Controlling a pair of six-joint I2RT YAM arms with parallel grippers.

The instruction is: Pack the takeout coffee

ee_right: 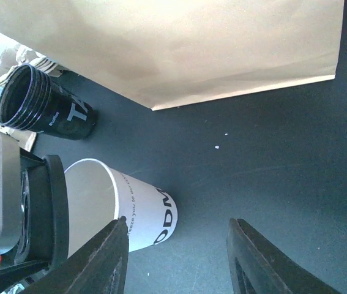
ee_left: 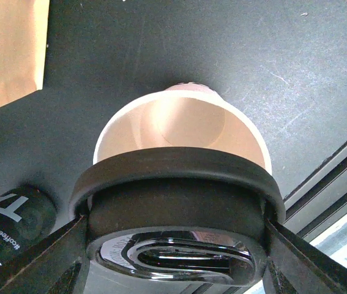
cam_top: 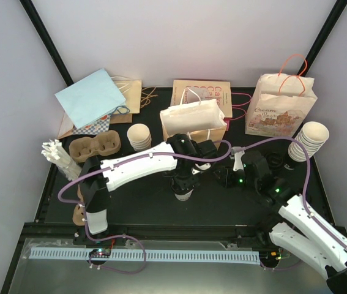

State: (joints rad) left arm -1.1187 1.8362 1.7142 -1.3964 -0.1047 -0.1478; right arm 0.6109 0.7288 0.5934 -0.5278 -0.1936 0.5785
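Top view: a black worktop enclosed by pale walls, with paper bags at the back. The left gripper hangs over the cup at mid-worktop. Left wrist: it clasps the black lid at the cup's mouth, which is partly uncovered. Right wrist: the right gripper is spread open and empty beside the cup.

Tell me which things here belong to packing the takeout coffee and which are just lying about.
In the job: paper cup; black lid; left end effector, gripping the lid.
Lying about: cup stack at right; pulp carrier; blue bag; black cup standing upright.
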